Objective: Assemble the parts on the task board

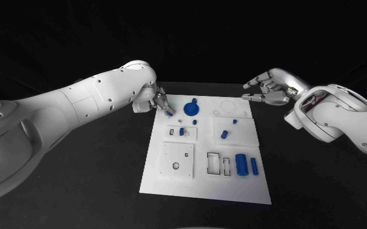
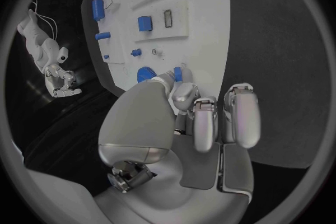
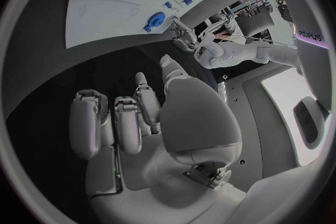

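Note:
The white task board [image 1: 206, 189] lies in the middle of the black table. My left hand [image 1: 157, 102] hovers over the board's far left corner and pinches a small blue part [image 1: 168, 113] at its fingertips; the left wrist view shows that small blue part [image 2: 178, 74] between thumb and finger. Right beside it, a round blue part [image 1: 191, 107] sits on the board. My right hand [image 1: 268, 92] hangs above the far right corner, fingers apart, holding nothing. A blue cylinder [image 1: 242, 164] and a blue bar [image 1: 254, 166] lie nearer the front.
Several small blue pieces [image 1: 224, 133] stand in the board's middle rows, next to a raised white block [image 1: 177, 161] with holes and two rectangular slots [image 1: 213, 163]. Black table surrounds the board on every side.

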Motion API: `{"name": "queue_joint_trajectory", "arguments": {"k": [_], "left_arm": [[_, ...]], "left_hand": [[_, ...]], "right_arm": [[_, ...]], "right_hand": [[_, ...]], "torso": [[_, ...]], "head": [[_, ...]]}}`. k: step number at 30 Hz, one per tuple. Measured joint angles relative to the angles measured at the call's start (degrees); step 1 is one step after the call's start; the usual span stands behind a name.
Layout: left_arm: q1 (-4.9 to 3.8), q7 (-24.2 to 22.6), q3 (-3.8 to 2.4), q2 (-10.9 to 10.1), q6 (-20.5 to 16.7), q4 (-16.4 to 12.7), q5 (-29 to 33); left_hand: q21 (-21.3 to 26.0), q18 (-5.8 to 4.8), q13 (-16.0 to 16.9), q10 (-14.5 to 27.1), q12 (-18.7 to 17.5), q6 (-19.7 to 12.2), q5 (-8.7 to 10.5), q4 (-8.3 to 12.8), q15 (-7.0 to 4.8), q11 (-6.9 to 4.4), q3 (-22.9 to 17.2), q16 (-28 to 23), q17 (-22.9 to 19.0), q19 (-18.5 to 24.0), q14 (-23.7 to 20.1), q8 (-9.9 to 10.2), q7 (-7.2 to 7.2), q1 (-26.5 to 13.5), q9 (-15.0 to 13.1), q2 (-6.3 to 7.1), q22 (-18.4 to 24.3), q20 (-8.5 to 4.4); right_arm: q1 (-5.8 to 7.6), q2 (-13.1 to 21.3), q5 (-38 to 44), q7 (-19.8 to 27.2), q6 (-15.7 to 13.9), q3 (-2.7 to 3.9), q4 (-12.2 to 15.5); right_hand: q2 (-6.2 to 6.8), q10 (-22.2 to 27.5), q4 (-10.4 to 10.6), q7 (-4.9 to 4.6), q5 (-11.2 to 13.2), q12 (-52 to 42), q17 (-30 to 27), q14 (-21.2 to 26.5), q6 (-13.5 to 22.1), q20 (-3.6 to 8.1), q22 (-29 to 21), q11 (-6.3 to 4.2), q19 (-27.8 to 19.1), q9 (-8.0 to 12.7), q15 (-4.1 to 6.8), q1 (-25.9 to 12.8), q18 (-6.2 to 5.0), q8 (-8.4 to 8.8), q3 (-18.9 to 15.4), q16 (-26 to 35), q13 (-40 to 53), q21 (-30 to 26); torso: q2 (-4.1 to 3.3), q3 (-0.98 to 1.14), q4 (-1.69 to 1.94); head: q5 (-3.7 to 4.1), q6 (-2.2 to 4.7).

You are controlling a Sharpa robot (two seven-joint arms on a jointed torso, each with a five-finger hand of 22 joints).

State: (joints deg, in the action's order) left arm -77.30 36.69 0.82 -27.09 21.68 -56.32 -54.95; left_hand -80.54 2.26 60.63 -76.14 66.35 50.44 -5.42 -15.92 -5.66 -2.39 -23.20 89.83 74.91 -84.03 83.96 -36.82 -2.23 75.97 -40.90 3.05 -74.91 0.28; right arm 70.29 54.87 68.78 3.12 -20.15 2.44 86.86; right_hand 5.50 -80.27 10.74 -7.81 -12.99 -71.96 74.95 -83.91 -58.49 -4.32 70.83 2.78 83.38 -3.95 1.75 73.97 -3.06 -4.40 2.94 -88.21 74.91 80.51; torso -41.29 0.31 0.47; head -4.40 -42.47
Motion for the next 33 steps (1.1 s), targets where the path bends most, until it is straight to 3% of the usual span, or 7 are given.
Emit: {"name": "queue_joint_trajectory", "arguments": {"k": [6,12,22,26,33], "left_arm": [[0.01,-0.3,0.01,-2.4,-1.8,-3.5,1.7],[0.17,-0.9,0.02,-6.4,-5.4,-10.5,2.8],[3.21,-1.9,0.22,-11.6,-12.2,-21.8,-1.1],[4.06,-2.1,0.22,-12.9,-14.0,-24.4,-4.2],[5.34,-2.1,0.22,-14.2,-15.3,-27.3,-7.6]], "left_hand": [[0.0,0.0,0.0,0.0,0.0,0.0,0.21,1.3,0.0,0.03,-2.9,0.0,0.0,0.0,0.0,-0.3,-0.01,-1.2,-0.4,1.21,0.0,0.0],[0.0,0.0,0.3,-0.2,0.2,0.0,0.23,1.5,0.01,0.24,-4.0,0.0,0.0,0.0,0.0,-0.8,-0.03,-1.9,-0.8,1.93,0.0,0.0],[-0.2,0.0,0.6,-0.5,0.5,0.2,0.38,2.1,0.01,-0.01,-5.2,0.0,0.0,0.0,0.0,-1.2,0.08,-2.7,-0.8,2.65,0.0,0.0],[-0.6,0.0,0.8,-0.9,0.7,0.2,0.39,2.2,0.01,-0.06,-5.4,0.0,0.0,0.0,0.0,-1.2,0.08,-2.8,-0.8,2.79,0.0,0.0],[-0.6,0.0,0.8,-0.9,0.7,0.3,0.52,2.4,0.01,-0.07,-5.8,0.0,0.0,0.0,0.0,-1.2,0.0,-3.0,-0.8,2.94,0.0,0.0]], "right_arm": [[-0.04,0.0,0.0,0.0,0.2,-0.02,-0.1],[-0.14,0.0,0.0,-0.1,0.3,-0.05,-0.2],[-0.28,0.3,0.0,-0.1,0.4,-0.08,-0.2],[-0.29,0.3,0.0,-0.2,0.4,-0.08,-0.2],[-0.41,0.3,-0.1,-0.2,0.5,-0.08,-0.1]], "right_hand": [[0.0,0.0,0.0,0.0,0.0,0.0,0.0,0.0,0.0,0.0,0.0,0.0,0.0,0.0,0.0,0.0,0.0,0.0,0.0,0.0,0.0,0.0],[0.0,0.0,0.0,0.0,0.0,0.0,0.0,0.0,0.0,0.0,0.0,0.0,0.0,0.0,0.0,0.0,0.0,0.0,0.0,0.0,0.0,0.0],[0.0,0.0,0.2,0.0,0.0,0.0,0.0,0.0,0.0,0.0,0.0,0.0,0.0,0.0,0.0,0.0,0.0,0.0,-0.2,0.0,0.0,0.0],[0.0,0.0,0.2,0.0,0.0,0.0,0.0,0.0,0.0,0.0,0.0,0.0,0.0,0.0,0.0,0.0,0.0,0.0,-0.2,0.0,0.0,0.0],[0.0,0.0,0.2,0.0,0.0,0.0,0.0,0.0,0.0,0.0,0.0,0.0,0.0,0.0,0.0,0.0,0.0,0.0,-0.2,0.0,0.0,0.0]], "torso": [[0.04,0.03,0.02],[0.05,0.05,0.08],[0.2,0.05,0.38],[0.26,0.03,0.58],[0.26,-0.04,0.61]], "head": [[-0.06,0.06],[-0.16,0.11],[-0.25,-0.08],[-0.19,-0.26],[-0.21,-0.34]]}}
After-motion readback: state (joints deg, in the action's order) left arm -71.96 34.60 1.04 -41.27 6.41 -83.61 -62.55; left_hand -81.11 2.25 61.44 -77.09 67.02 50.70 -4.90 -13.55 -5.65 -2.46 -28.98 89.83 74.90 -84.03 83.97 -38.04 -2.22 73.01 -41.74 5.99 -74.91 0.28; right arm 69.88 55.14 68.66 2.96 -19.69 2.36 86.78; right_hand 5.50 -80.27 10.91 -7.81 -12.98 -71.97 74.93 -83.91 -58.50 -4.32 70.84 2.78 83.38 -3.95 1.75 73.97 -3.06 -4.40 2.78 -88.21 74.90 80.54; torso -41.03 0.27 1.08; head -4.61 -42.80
